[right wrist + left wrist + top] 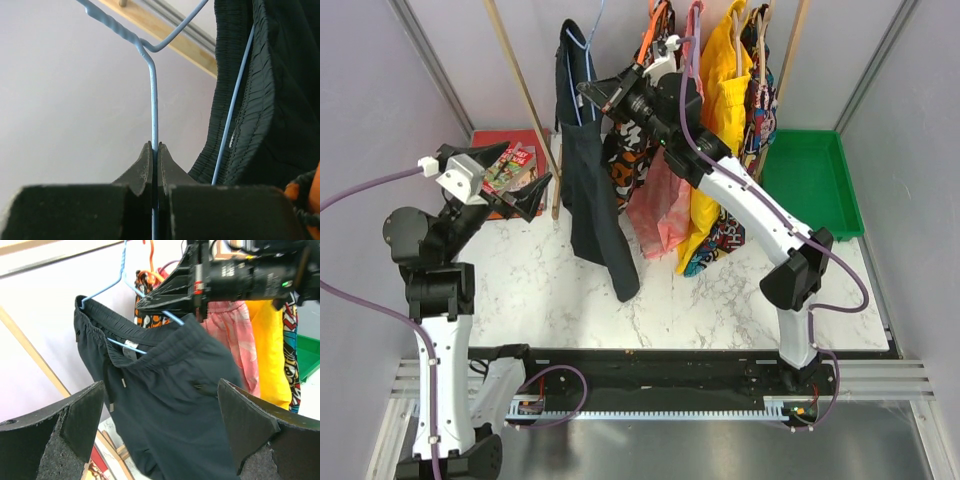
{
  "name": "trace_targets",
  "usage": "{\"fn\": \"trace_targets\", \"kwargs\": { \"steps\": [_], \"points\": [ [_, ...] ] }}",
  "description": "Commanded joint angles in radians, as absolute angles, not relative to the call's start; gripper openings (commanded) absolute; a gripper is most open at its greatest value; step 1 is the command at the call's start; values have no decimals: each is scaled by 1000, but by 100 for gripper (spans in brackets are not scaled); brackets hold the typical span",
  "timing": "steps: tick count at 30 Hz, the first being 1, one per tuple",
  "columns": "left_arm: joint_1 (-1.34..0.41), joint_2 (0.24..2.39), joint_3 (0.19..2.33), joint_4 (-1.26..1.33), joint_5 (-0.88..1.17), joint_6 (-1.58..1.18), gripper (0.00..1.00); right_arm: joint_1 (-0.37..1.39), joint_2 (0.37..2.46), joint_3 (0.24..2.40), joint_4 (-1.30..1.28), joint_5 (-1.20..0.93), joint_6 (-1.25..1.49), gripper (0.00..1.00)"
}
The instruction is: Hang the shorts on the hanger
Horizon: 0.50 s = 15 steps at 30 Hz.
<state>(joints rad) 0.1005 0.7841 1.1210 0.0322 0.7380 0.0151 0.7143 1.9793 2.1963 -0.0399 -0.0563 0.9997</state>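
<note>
The black shorts (588,190) hang from the pale-blue wire hanger (582,52) at the back of the table, waistband up, legs down to the tabletop. In the left wrist view the shorts (170,405) drape over the hanger (112,285), with the drawstring hanging. My right gripper (592,92) is shut on the hanger's wire; the right wrist view shows the wire (154,105) pinched between the closed fingers, at my right gripper (155,146), with the waistband (250,110) to the right. My left gripper (525,193) is open and empty, left of the shorts, which show between its pads (250,420).
Patterned orange, pink and yellow garments (710,130) hang on a rail right of the shorts. A green tray (810,180) sits at the back right. A red box with packets (510,165) lies at the back left. Wooden poles (525,95) stand at the back.
</note>
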Motion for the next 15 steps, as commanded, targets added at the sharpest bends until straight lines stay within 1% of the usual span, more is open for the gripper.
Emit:
{"fn": "trace_targets", "kwargs": {
  "steps": [1,5,15],
  "points": [
    [104,744,1111,43,756,-3,99,709,2005,2296,155,14,1000,0],
    [104,726,1106,41,753,-17,99,704,2054,2347,161,54,979,0],
    [104,678,1120,29,769,-2,99,695,2106,2361,179,103,977,0]
  ]
}}
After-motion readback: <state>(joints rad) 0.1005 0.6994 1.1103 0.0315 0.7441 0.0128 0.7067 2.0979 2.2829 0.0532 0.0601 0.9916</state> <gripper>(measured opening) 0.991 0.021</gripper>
